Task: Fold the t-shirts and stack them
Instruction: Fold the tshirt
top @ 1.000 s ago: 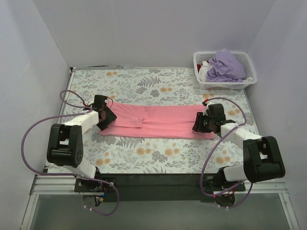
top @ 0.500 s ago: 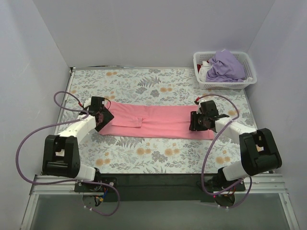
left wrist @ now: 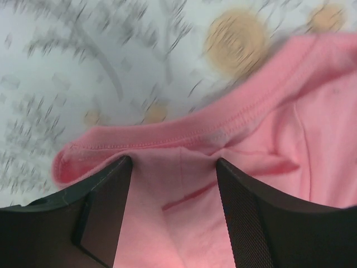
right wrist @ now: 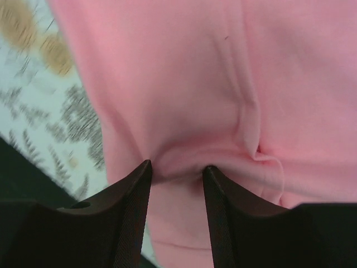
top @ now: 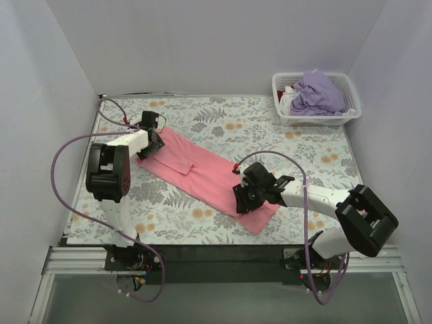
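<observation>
1. Top view: the pink shirt [top: 202,172] lies flat on the worktop [top: 270,135] as a long, narrow band, running diagonally from far left to near right. Its narrowness suggests the sides are already folded in.
2. The left gripper [top: 152,137] sits on the far-left end of the band and the right gripper [top: 244,194] on the near-right part, close to the other end. Pressing on both ends lets the grippers slide and turn the band on the worktop.
3. The lavender shirt [top: 317,91] is heaped in the basket [top: 314,120] at the far right corner, well away from both arms. It looks not yet folded, so the task seems roughly half done at most.
4. Left wrist view: the left gripper is part open, pressing on the pink shirt, with cloth passing between its fingers [left wrist: 106,212]. A stitched edge curls just beyond the tips. The fingertips press near the border, likely so the whole end slides together. The patterned worktop beyond is blurred.
5. Right wrist view: the right gripper is also part open, pressing on the pink shirt. Cloth puckers into a ridge between its fingers [right wrist: 128,223], and wrinkles run away from the fingertips. The shirt's edge and the worktop show at the left, so this gripper sits close to the side of the band.
</observation>
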`<state>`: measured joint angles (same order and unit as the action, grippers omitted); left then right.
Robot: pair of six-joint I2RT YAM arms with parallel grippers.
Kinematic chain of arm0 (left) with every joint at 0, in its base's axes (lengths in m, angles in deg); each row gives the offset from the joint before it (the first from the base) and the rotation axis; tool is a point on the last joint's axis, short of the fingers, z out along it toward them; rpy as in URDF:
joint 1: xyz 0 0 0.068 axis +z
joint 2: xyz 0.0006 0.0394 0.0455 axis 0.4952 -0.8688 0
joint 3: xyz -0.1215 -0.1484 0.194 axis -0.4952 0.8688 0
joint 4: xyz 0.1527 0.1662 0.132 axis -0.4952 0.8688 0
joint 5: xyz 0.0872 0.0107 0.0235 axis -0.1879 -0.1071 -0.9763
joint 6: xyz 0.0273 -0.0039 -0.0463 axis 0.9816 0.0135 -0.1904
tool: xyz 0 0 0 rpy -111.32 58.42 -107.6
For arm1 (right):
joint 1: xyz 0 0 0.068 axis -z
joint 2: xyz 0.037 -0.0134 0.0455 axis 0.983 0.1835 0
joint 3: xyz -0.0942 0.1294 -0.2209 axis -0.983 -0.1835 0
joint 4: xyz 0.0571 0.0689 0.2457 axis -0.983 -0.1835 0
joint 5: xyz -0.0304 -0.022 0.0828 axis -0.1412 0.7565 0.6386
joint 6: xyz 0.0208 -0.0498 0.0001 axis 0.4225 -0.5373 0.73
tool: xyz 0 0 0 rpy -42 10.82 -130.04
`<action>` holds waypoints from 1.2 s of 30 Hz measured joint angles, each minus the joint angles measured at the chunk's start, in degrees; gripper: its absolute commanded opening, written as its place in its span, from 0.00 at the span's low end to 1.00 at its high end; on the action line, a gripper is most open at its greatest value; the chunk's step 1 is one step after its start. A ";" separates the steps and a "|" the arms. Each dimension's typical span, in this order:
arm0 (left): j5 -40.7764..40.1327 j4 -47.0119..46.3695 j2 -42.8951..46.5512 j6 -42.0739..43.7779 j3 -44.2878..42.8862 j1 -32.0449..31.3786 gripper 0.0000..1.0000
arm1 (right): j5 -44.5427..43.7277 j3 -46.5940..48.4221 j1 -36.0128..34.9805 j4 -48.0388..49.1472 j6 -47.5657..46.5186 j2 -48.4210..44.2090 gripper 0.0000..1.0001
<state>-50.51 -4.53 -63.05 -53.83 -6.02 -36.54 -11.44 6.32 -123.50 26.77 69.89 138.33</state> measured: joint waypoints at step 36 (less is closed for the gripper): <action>1.33 -0.20 -3.10 -1.55 -5.99 -12.28 0.61 | -2.56 8.59 -9.53 -7.17 -3.58 4.90 0.46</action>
<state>-49.18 -4.72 -66.15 -55.38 -12.01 -48.82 -13.99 14.91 -133.03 19.60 66.31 143.22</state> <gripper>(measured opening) 0.610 0.459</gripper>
